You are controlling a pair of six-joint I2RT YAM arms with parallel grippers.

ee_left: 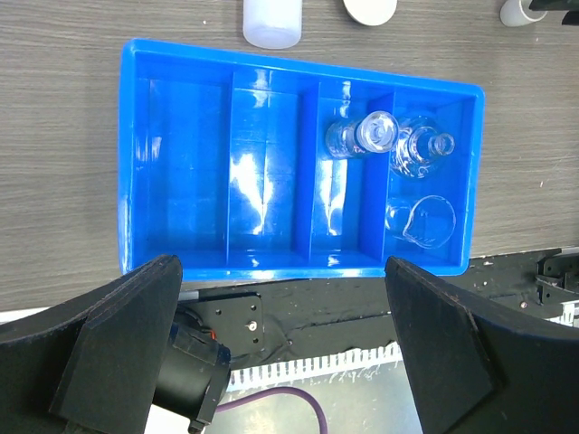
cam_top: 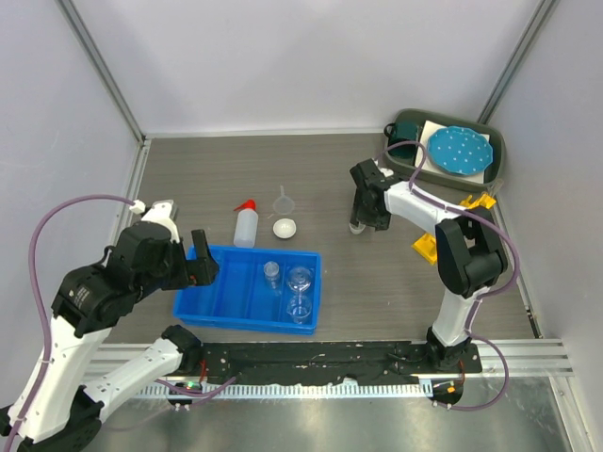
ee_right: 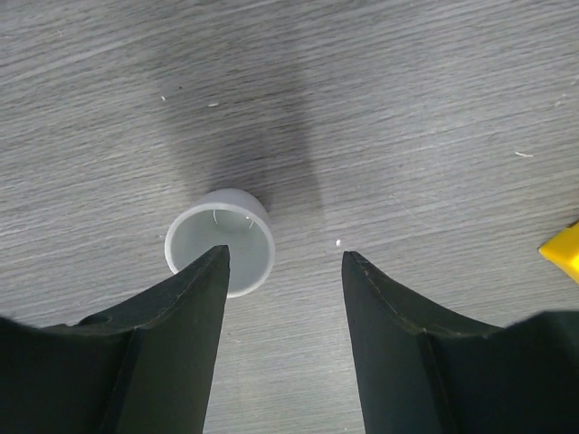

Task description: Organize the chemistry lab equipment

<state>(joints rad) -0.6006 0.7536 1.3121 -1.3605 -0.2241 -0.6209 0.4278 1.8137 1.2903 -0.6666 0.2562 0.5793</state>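
A blue divided tray (cam_top: 226, 297) (ee_left: 181, 172) holds a clear flask (ee_left: 423, 149), a small beaker and a small glass bottle in its right compartments. Behind the tray stand a white squeeze bottle with a red nozzle (cam_top: 246, 226), a clear funnel (cam_top: 284, 201) and a white round dish (cam_top: 285, 228). My left gripper (cam_top: 196, 262) (ee_left: 280, 271) hangs open over the tray's near left edge, holding nothing. My right gripper (cam_top: 362, 222) (ee_right: 285, 256) is open and points down at a small white cup (ee_right: 220, 237). Its left fingertip is over the cup's mouth and its right fingertip is outside the wall.
A yellow tube rack (cam_top: 429, 247) (ee_right: 563, 253) lies by the right arm. A grey bin (cam_top: 497, 165) at the back right holds a teal mug (cam_top: 405, 132) and a blue white-dotted plate (cam_top: 460, 149). Enclosure walls close in the table on three sides.
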